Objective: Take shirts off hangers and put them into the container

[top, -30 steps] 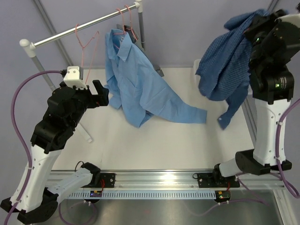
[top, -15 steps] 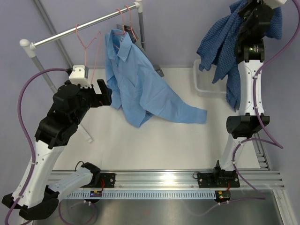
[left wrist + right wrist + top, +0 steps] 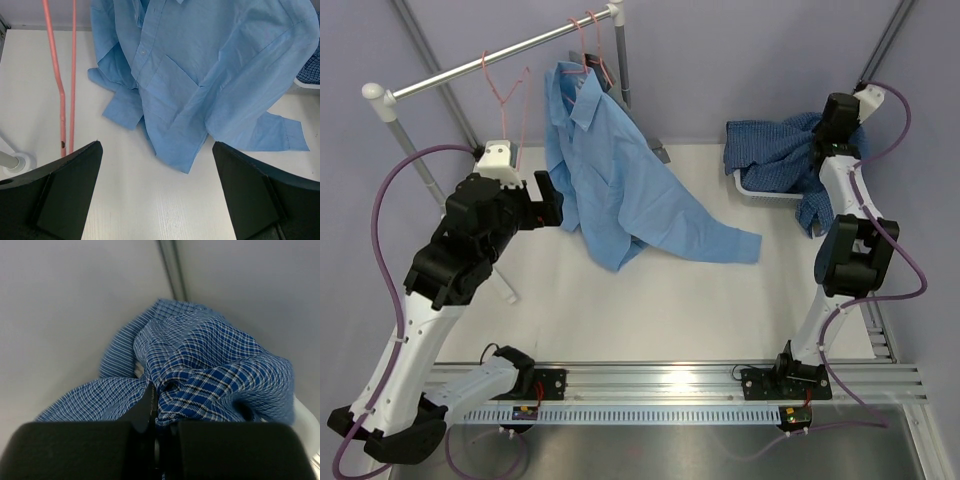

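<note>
The dark blue check shirt (image 3: 772,150) is heaped over the white container (image 3: 752,186) at the far right, one sleeve hanging outside it. My right gripper (image 3: 818,150) is shut on a fold of that shirt (image 3: 215,370), its jaws (image 3: 157,392) pressed together in the cloth. The light blue shirt (image 3: 620,170) hangs from a pink hanger (image 3: 590,45) on the rail and trails onto the table. My left gripper (image 3: 548,200) stands open beside its left edge; the left wrist view shows the shirt (image 3: 200,75) ahead of the wide-apart gripper (image 3: 156,150). An empty hanger (image 3: 505,85) hangs further left.
The metal rail (image 3: 500,55) crosses the back left, with its post (image 3: 382,100) near my left arm and its foot (image 3: 12,162) on the table. The empty hanger's wires (image 3: 62,90) hang close to my left finger. The container's rim (image 3: 306,85) shows at the right edge.
My right arm has swung down from high up, carrying the dark blue shirt onto the container. My left arm has shifted slightly toward the light blue shirt, still open.
</note>
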You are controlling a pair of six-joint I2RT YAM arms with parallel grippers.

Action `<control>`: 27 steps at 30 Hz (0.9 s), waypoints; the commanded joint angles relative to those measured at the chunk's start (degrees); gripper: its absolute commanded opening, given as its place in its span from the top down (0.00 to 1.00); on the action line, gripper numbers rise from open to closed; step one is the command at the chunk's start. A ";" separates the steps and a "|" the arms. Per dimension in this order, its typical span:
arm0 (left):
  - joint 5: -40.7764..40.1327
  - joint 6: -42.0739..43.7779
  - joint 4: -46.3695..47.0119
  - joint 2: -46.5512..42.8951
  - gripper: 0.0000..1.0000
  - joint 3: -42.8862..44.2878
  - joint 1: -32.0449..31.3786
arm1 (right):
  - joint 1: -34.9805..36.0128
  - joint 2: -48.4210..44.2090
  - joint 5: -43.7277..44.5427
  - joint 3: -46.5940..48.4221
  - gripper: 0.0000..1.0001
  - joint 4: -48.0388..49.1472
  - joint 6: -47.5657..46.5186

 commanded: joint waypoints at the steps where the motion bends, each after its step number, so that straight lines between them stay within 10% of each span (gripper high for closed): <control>1: 1.18 -0.93 2.13 0.03 0.01 -0.69 0.27 | -0.06 -0.82 5.11 0.10 1.00 -1.31 1.07; 9: 1.80 -1.98 2.04 0.12 0.02 -2.09 0.27 | -0.14 18.05 -7.44 21.87 0.98 -28.70 3.08; 14: 1.54 -2.07 1.95 -0.23 0.02 -2.89 0.27 | -0.14 28.19 -9.66 35.68 0.75 -43.95 5.90; 27: 2.15 -1.02 1.95 -1.11 0.02 -3.42 0.27 | -1.29 17.53 -16.95 28.60 0.47 -41.38 1.96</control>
